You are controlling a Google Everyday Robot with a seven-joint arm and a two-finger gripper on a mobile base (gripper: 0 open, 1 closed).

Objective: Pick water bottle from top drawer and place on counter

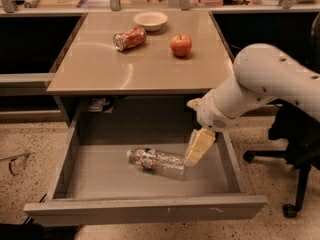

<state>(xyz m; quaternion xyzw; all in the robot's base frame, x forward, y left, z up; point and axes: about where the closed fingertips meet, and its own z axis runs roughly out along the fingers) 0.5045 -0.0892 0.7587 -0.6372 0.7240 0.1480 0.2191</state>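
Water bottle (157,160) is lying on its side on the flat grey bottom of the top drawer (100,179), which is standing open below the desk (95,69). Its white cap is pointing left and its clear base right. The pincer (195,153) is hanging inside the drawer toward the right wall, tilting down and leftward, its tip just beside the bottle's base end. I cannot tell whether it is touching the bottle, but it is spread. The white arm (260,81) is reaching in from the right. On the desk a red soda can (129,38) is lying on its side, an apple (181,45) is sitting to its right, and a pale bowl (150,20) is sitting behind them.
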